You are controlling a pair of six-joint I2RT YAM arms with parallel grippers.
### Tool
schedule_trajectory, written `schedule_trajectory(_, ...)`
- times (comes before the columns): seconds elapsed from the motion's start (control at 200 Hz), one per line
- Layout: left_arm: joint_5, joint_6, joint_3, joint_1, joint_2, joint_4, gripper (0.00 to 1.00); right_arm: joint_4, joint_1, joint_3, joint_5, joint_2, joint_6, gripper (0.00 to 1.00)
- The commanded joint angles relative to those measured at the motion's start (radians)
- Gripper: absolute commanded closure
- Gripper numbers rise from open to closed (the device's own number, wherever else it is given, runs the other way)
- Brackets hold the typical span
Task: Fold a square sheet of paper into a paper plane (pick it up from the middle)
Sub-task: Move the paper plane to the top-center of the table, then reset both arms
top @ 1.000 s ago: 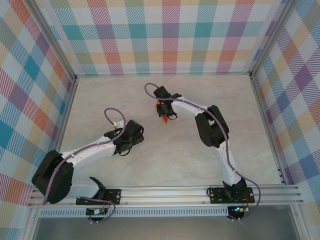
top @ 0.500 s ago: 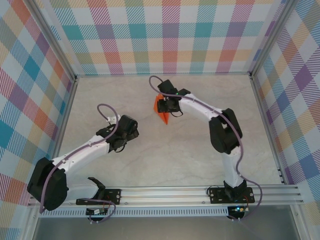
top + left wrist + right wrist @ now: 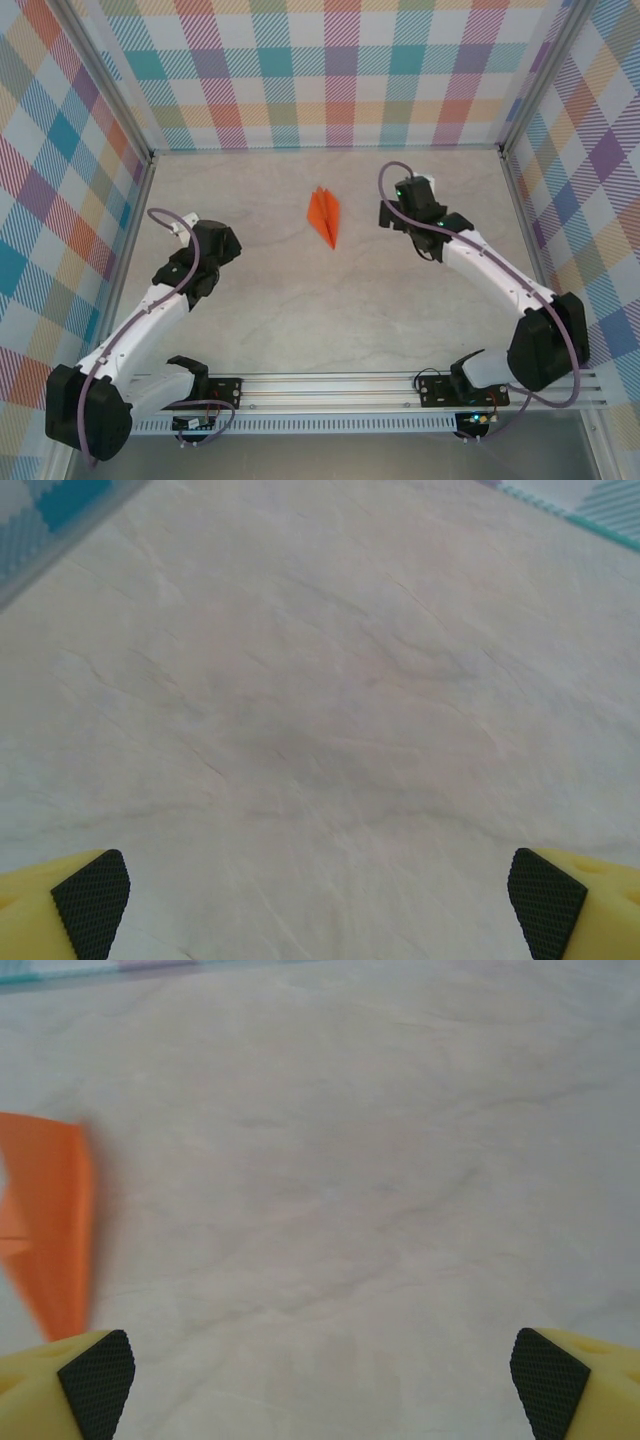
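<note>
The left gripper (image 3: 318, 908) hangs over the left part of the pale marble-look table (image 3: 290, 310). Its two yellow fingers (image 3: 40, 915) are spread wide and hold nothing. The orange paper plane (image 3: 325, 214) lies flat in the middle of the table, more toward the far wall, with its tip pointing to the near edge. On the right side of it, near but not touching, the right gripper (image 3: 320, 1388) is also spread wide and empty.
</note>
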Motion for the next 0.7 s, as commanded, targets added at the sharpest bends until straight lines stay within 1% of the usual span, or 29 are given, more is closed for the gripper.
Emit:
schedule_trajectory(0.0, -0.097, 0.127, -0.08, 0.042, -0.038, 0.144, 0.0, 0.122, -0.068, -0.142, 0.106, -0.084, -0.045, 0.0)
schedule_trajectory(0.13, -0.088, 0.247, -0.161, 0.09, -0.049, 0.264, 0.0, 0.272, -0.148, -0.313, 0.105, -0.149, -0.075, 0.0)
schedule_trajectory(0.19, -0.057, 0.288, -0.184, 0.108, -0.038, 0.318, 0.0, 0.333, -0.187, -0.373, 0.101, -0.162, -0.081, 0.0)
schedule_trajectory(0.23, -0.037, 0.321, -0.208, 0.117, -0.027, 0.386, 0.0, 0.359, -0.215, -0.402, 0.081, -0.16, -0.09, 0.0)
schedule_trajectory(0.27, 0.002, 0.359, -0.239, 0.127, -0.013, 0.46, 0.0, 0.412, -0.237, -0.439, 0.058, -0.155, -0.13, 0.0)
schedule_trajectory(0.345, 0.077, 0.421, -0.304, 0.142, 0.016, 0.62, 0.0, 0.566, -0.258, -0.528, 0.026, -0.16, -0.207, 0.0)
schedule_trajectory(0.42, 0.155, 0.463, -0.352, 0.147, 0.032, 0.739, 0.0, 0.608, -0.297, -0.56, -0.033, -0.16, -0.211, 0.0)
schedule_trajectory(0.485, 0.21, 0.487, -0.391, 0.15, 0.047, 0.835, 0.0, 0.654, -0.314, -0.578, -0.056, -0.15, -0.222, 0.0)
schedule_trajectory(0.545, 0.256, 0.51, -0.427, 0.159, 0.066, 0.917, 0.0, 0.732, -0.326, -0.602, -0.091, -0.139, -0.237, 0.0)
schedule_trajectory(0.695, 0.354, 0.516, -0.473, 0.188, 0.14, 1.077, 0.0, 0.893, -0.346, -0.642, -0.179, -0.077, -0.276, 0.0)
